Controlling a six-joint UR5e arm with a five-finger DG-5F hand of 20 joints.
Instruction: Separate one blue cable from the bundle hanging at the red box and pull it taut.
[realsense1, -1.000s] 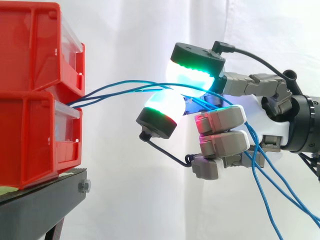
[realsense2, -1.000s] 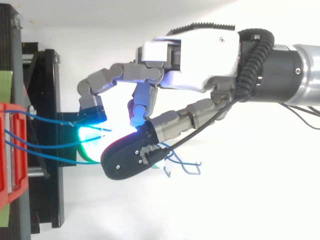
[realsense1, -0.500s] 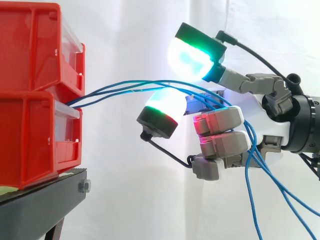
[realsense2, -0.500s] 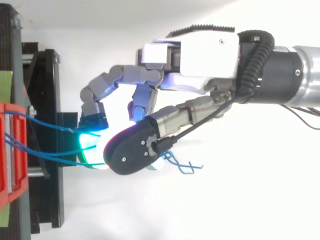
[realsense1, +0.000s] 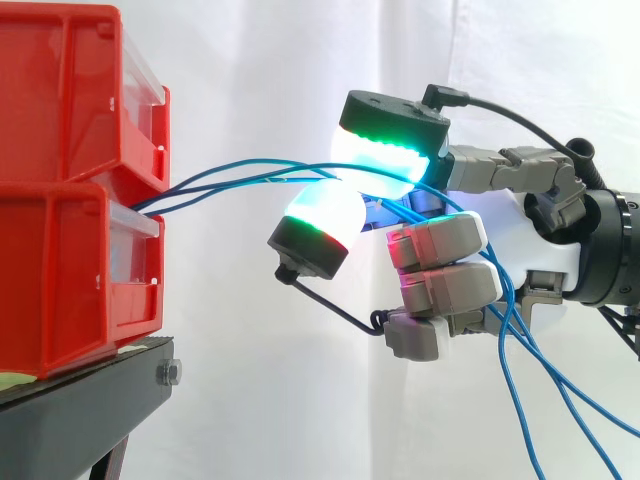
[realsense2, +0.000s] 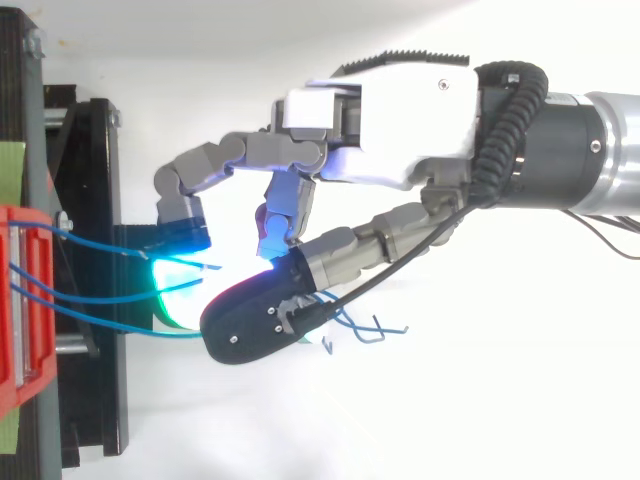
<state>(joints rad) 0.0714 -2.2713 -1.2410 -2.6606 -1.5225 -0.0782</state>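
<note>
As the robot hand (realsense1: 520, 235) is pinching the blue cables (realsense1: 240, 172) between two glowing pads (realsense1: 385, 150), one above and one below, its other fingers are curling in beneath. Separation looks unfinished: several strands are passing through the pinch together, so the next move is calling for letting all but one slip free, then drawing away from the red box (realsense1: 70, 270). The thin strands are arching slackly out of that box on the bench (realsense1: 90, 400), their tails dangling below the wrist.
</note>
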